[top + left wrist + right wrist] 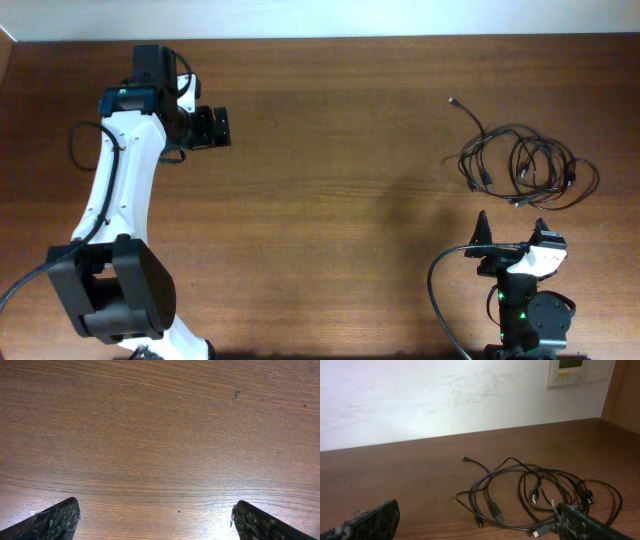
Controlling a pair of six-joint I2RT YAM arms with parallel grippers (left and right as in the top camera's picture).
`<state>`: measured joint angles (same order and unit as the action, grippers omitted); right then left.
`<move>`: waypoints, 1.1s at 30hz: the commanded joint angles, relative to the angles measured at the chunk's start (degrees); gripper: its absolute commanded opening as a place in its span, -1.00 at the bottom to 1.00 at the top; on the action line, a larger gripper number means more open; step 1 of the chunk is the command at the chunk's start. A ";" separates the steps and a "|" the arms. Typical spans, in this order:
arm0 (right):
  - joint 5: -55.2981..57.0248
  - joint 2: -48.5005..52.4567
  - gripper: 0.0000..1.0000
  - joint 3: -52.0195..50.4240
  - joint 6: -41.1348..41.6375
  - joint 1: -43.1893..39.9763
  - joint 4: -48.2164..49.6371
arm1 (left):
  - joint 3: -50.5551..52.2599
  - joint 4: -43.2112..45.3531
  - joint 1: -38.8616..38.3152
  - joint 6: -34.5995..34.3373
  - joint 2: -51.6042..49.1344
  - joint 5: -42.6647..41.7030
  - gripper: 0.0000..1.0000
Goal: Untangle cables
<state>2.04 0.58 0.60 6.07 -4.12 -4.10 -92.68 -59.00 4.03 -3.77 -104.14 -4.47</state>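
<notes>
One loose tangle of cables [495, 508] lies on the table [330, 200], in its far right part. It sits just ahead of the right gripper [510, 236] and well apart from the left gripper [210, 128].

Tool state: both grippers stand fully spread and empty. The left one hangs over bare wood. The right one faces the tangle without touching it.

Handling, my assessment: the cords are thin, light and limp. They will drag and slide rather than lift cleanly, and pulling one loop may tighten its neighbours. The plug ends [535, 496] are the only stiff parts.

Recommended hold: the stray end [465, 458], which runs clear of the heap on its far left side. I would pinch the cord just behind its plug.

Count: one tangle and two grippers. I make out roughly six plug ends, which suggests three cords, but the overlaps prevent a firm figure.
</notes>
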 commanded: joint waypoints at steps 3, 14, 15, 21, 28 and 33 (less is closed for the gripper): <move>-0.55 -0.26 0.97 -0.28 0.42 0.31 -0.44 | -0.20 -0.04 0.11 -0.55 6.75 -0.20 0.98; -0.52 -0.28 0.96 -0.28 0.42 0.31 -0.44 | -0.20 -0.07 0.11 -0.55 22.12 -0.20 0.98; -0.52 -0.26 0.97 -0.28 0.42 0.31 -0.44 | -0.20 -0.07 0.11 -0.55 22.91 -0.22 0.98; -0.52 -0.26 0.97 -0.28 0.42 0.31 -0.44 | -0.20 -0.07 0.11 -0.52 24.09 -0.20 0.98; -0.52 -0.26 0.97 -0.28 0.42 0.31 -0.44 | -0.20 -0.07 0.11 -0.55 24.92 -0.20 0.98; -0.55 -0.28 0.97 -0.28 0.42 0.31 -0.44 | -0.20 -0.07 0.11 -0.52 25.53 -0.20 0.98</move>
<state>2.04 0.58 0.60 6.04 -4.12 -4.10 -92.68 -59.09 4.05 -3.77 -80.47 -4.47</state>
